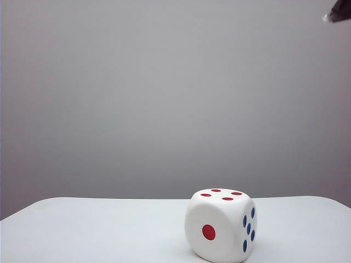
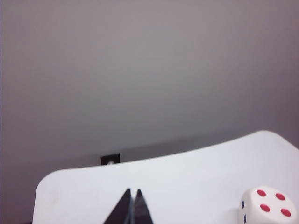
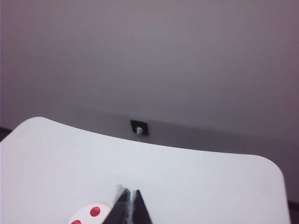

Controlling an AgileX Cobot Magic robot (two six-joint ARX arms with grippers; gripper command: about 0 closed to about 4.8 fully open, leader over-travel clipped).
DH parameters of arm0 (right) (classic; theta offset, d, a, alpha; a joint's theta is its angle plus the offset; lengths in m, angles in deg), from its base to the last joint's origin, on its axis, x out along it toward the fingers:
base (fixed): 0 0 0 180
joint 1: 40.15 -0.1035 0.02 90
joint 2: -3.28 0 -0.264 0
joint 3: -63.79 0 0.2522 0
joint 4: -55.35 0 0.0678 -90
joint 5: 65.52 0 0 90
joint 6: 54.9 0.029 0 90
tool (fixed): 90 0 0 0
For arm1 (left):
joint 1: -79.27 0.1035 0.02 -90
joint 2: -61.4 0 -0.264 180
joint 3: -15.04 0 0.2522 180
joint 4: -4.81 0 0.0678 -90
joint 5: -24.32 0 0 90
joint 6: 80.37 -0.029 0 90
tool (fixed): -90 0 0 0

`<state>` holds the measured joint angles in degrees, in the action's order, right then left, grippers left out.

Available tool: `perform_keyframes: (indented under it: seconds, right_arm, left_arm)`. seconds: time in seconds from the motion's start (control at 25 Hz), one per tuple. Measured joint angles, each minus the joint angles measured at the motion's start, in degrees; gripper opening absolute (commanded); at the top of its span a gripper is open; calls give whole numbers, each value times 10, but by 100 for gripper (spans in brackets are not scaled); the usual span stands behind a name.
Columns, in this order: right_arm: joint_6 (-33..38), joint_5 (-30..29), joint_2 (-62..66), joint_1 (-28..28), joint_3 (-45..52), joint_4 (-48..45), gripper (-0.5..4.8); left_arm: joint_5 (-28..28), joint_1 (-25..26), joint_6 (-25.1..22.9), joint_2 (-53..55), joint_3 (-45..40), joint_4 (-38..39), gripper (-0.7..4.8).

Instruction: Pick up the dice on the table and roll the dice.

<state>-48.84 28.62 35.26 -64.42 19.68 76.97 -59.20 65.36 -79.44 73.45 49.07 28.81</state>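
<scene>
The dice point(image 1: 221, 224) rests on the white table point(image 1: 98, 230), right of the middle near the front edge. Its four red pips face up, one red pip faces the exterior camera, and blue pips show on its right face. My left gripper point(image 2: 132, 191) is shut and empty, raised over the table, with the dice point(image 2: 267, 208) off to one side of it. Also shut with nothing between its tips is my right gripper point(image 3: 130, 192), and the dice point(image 3: 91, 214) lies free off to one side and well below it. A dark piece of an arm point(image 1: 337, 13) shows in the exterior view's top right corner.
A plain grey wall stands behind the table. A small dark wall socket point(image 3: 139, 127) sits low on that wall past the table's far edge, also seen as the socket point(image 2: 110, 160) in the left wrist view. The table's rounded corners point(image 3: 273, 163) lie at the far edge.
</scene>
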Motion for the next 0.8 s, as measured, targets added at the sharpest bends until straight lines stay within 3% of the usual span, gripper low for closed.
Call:
perform_keyframes:
  seconds: [0.28, 0.4, 0.6, 0.8]
  right_arm:
    - [1, 23, -83, 1, 136, -151, 8]
    - [-2, 24, -114, 16, 156, -174, 8]
    - [-3, 31, -177, 90, 179, -172, -1]
    - [6, -51, -197, 170, 194, -178, -1]
  left_arm:
    - [0, 0, 15, -124, -75, -27, -6]
    - [-2, 3, 15, -118, -82, -40, -5]
    - [-3, 4, 15, -120, -99, -40, -5]
    - [-12, 4, 13, -120, -135, -52, -6]
